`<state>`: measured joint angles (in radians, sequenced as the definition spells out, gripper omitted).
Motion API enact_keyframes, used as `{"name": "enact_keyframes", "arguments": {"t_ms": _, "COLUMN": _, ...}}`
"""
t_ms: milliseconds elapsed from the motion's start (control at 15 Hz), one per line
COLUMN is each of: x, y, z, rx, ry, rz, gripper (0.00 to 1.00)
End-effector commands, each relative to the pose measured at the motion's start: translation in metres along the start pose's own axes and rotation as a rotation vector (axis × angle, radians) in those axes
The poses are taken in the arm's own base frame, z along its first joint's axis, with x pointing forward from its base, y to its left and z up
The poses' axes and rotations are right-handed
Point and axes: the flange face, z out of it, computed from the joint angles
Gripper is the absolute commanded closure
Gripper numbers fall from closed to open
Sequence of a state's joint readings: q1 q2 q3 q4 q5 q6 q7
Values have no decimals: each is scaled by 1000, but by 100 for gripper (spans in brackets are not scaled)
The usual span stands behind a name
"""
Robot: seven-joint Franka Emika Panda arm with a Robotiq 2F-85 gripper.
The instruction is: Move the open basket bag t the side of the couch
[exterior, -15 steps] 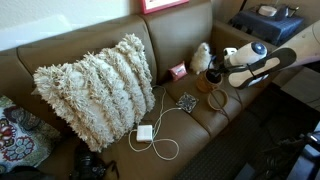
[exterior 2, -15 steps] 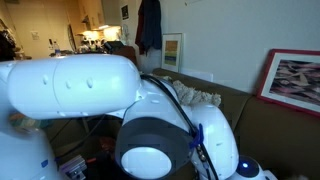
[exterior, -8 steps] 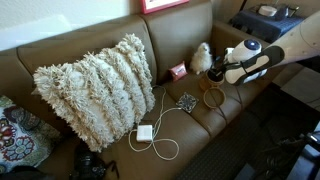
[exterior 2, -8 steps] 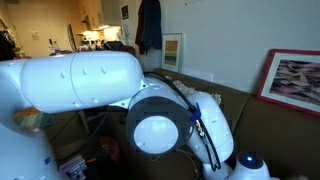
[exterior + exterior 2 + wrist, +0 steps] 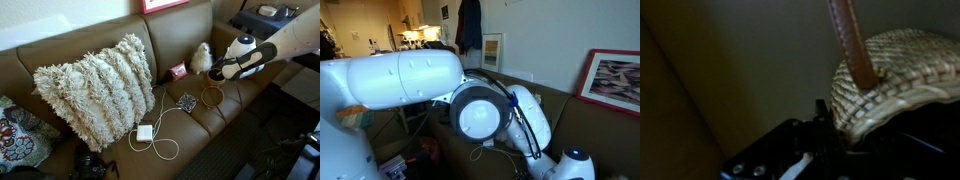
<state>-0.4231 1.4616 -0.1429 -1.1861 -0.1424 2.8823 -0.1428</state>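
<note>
Reading an exterior view from its left edge, you see the couch (image 5: 40, 60) with a patterned cushion (image 5: 14, 135) in the corner, then a large shaggy pillow (image 5: 95, 88), then a white charger (image 5: 145, 132) with its cable looped over the seat. Further along lie a small pink box (image 5: 178, 71) and a cream fuzzy lump (image 5: 201, 57) against the backrest. The open basket bag (image 5: 212, 96) sits just beyond them, over the seat cushion near the far end of the couch and directly below the tool (image 5: 213, 77). The tool is closed on the basket bag. The wrist view shows woven rim pressed against the fingers (image 5: 818, 135) and a brown strap (image 5: 850, 40) rising past them, so you can tell that the rim is held. Judge the task as partly done: the grasp is made, and the transfer to the side of the couch and the release are left. Whether the bag is clear of the cushion cannot be confirmed. The arm (image 5: 262, 50) reaches in from the right edge of the picture, forearm roughly level and wrist angled down toward the seat.
</note>
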Motion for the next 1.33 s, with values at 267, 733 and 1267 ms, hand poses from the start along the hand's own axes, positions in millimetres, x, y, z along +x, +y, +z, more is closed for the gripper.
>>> {"name": "enact_keyframes", "arguments": {"t_ms": 267, "x": -11, "y": 2, "z": 12, "rx": -33, "ry": -183, "rz": 140, "gripper": 96}}
{"name": "enact_keyframes", "arguments": {"t_ms": 733, "x": -11, "y": 3, "z": 11, "rx": -47, "ry": -241, "rz": 206, "gripper": 96}}
{"name": "enact_keyframes", "arguments": {"t_ms": 1267, "x": -4, "y": 2, "z": 8, "rx": 14, "ry": -169, "rz": 257, "gripper": 96}}
